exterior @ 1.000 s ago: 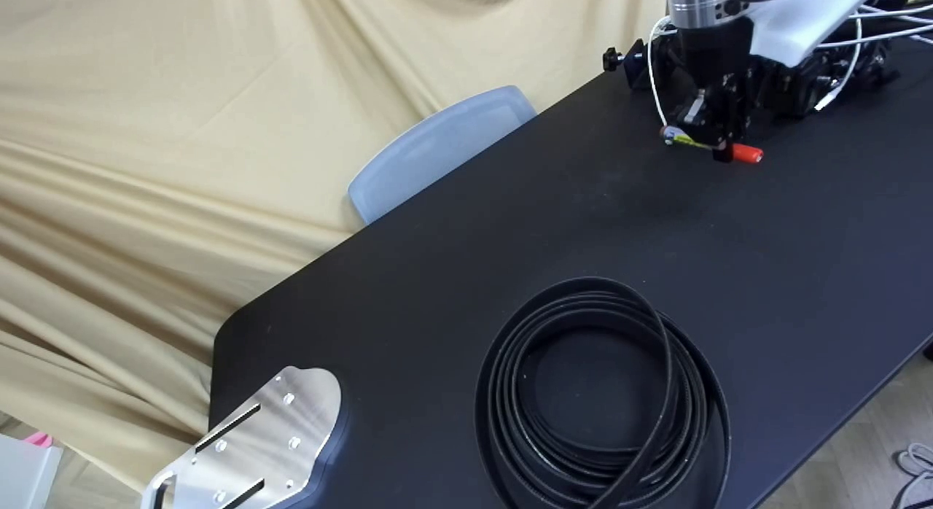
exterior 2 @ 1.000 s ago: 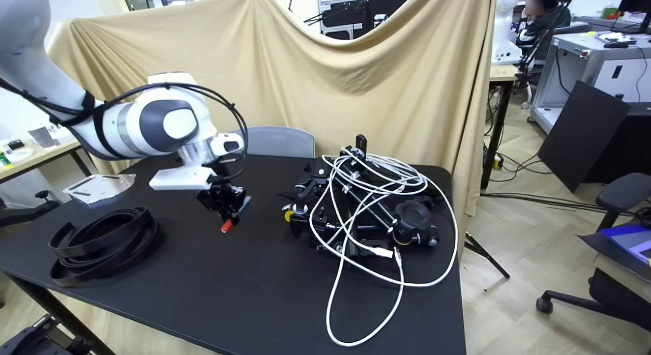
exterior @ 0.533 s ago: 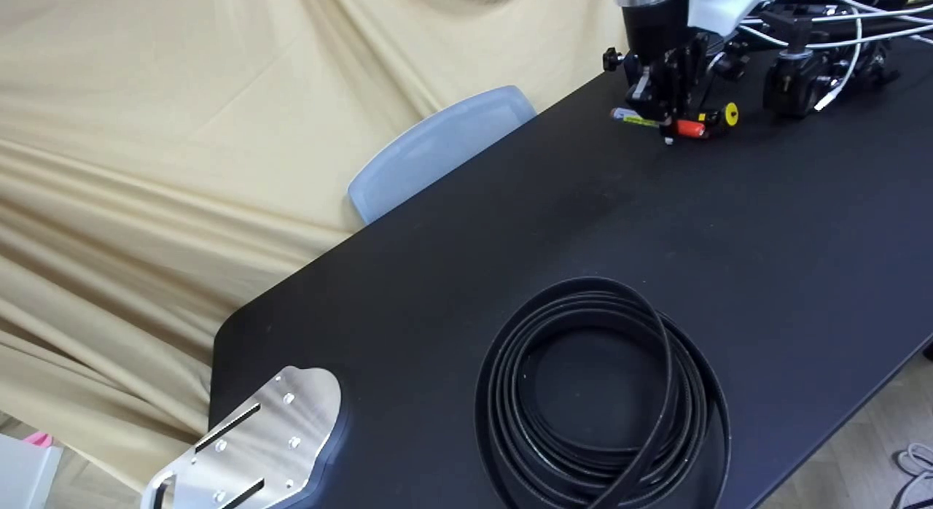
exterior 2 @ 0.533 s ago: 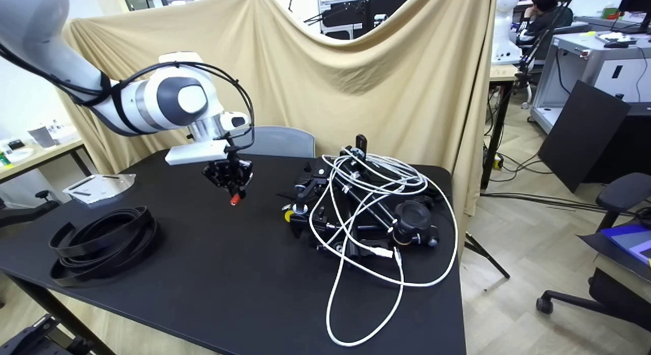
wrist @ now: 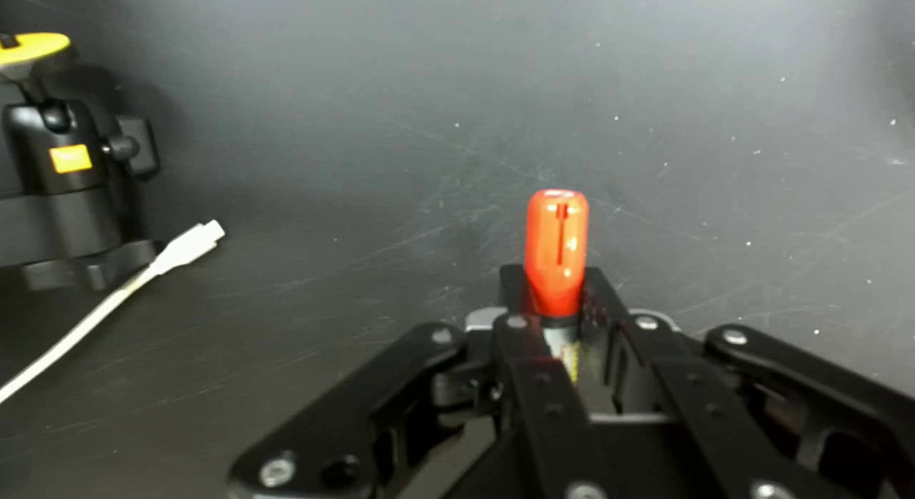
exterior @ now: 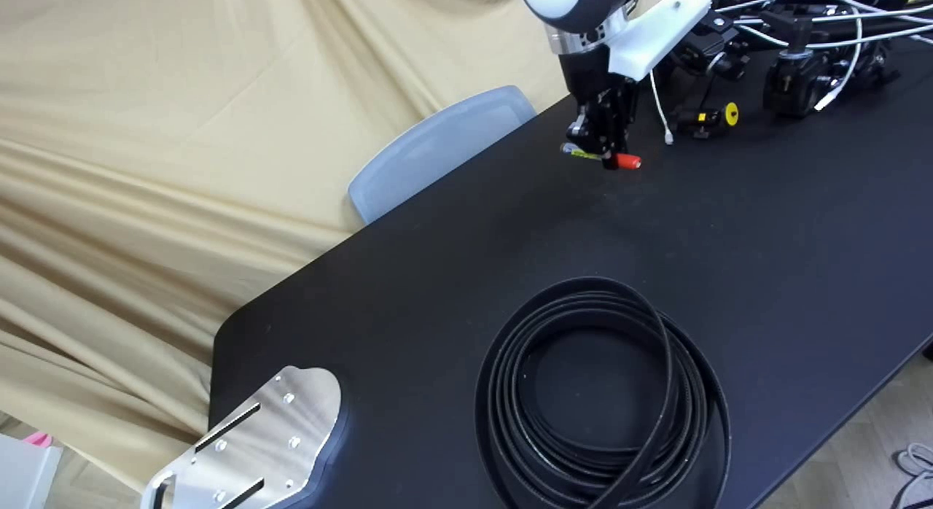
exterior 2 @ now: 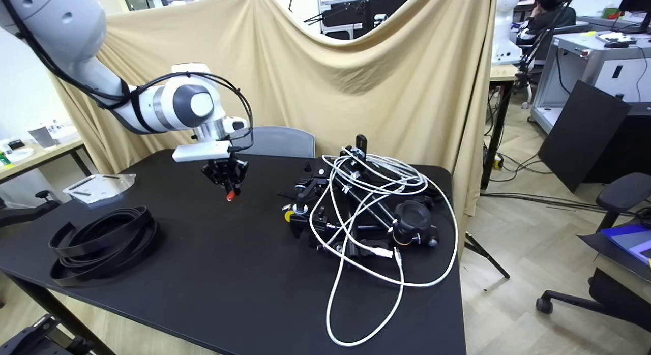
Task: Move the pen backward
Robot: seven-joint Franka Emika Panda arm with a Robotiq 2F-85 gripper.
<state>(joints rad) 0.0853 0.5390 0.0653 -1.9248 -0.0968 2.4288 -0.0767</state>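
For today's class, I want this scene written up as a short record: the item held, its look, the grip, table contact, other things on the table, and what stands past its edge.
Held item: pen
Look: red end, yellow marking on the barrel
Grip: gripper shut on the pen, red end sticking out
Surface: black table
Pen touching table: no
Also on table: black coil, silver metal plate, black tripod-like gear, white cable
Past the edge: grey-blue chair, beige curtain
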